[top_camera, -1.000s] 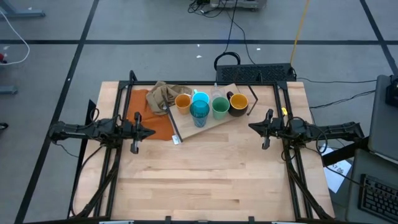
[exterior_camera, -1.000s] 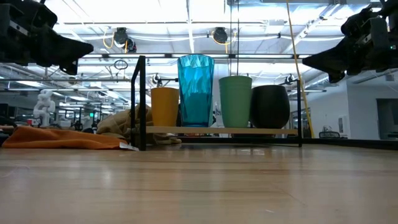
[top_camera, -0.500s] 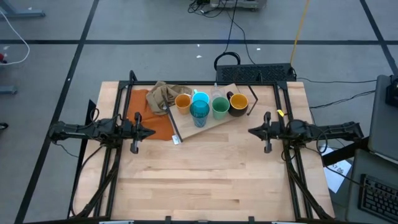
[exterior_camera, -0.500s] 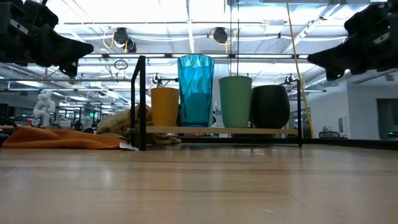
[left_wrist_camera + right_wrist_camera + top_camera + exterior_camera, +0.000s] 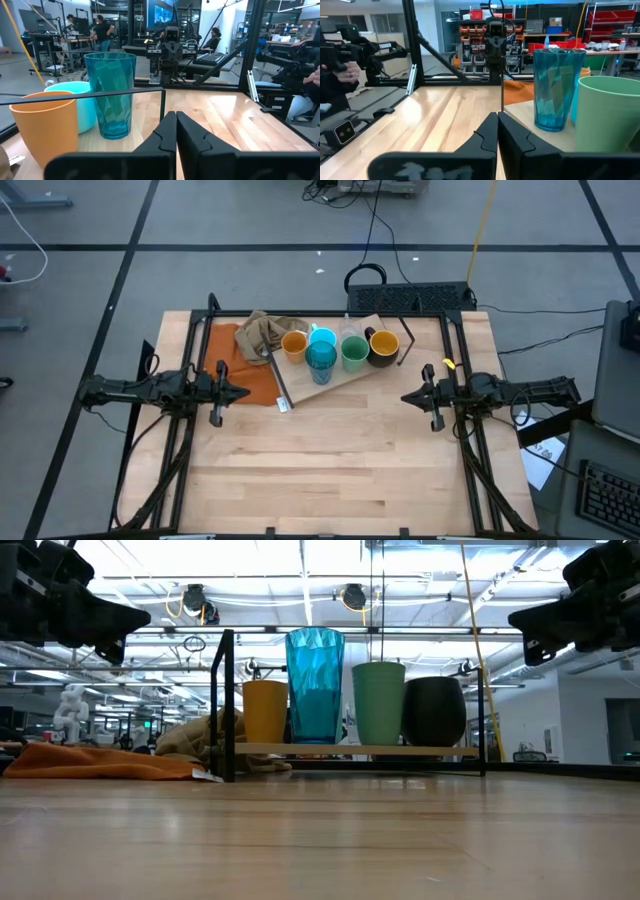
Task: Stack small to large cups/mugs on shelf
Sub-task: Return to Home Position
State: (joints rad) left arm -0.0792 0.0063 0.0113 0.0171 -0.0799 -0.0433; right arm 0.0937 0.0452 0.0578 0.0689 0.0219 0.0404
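The shelf (image 5: 333,382), a light wooden board on black legs, stands at the table's far middle. On it stand the orange cup (image 5: 294,343), light-blue mug (image 5: 323,336), teal tumbler (image 5: 320,361), clear glass (image 5: 349,331), green cup (image 5: 354,353) and black mug (image 5: 383,346). In the low view the orange cup (image 5: 265,710), teal tumbler (image 5: 315,685), green cup (image 5: 378,702) and black mug (image 5: 434,710) form a row. My left gripper (image 5: 246,392) hovers shut left of the shelf. My right gripper (image 5: 404,397) hovers shut to its right.
An orange cloth (image 5: 252,377) lies left of the shelf, with a crumpled tan cloth (image 5: 262,332) on its far part. A black frame (image 5: 212,305) stands around the work area. Bare wooden table (image 5: 330,470) stretches toward the near edge.
My right gripper has drifted a little toward the table's near edge, staying shut and level. The left arm and the cups have kept still.
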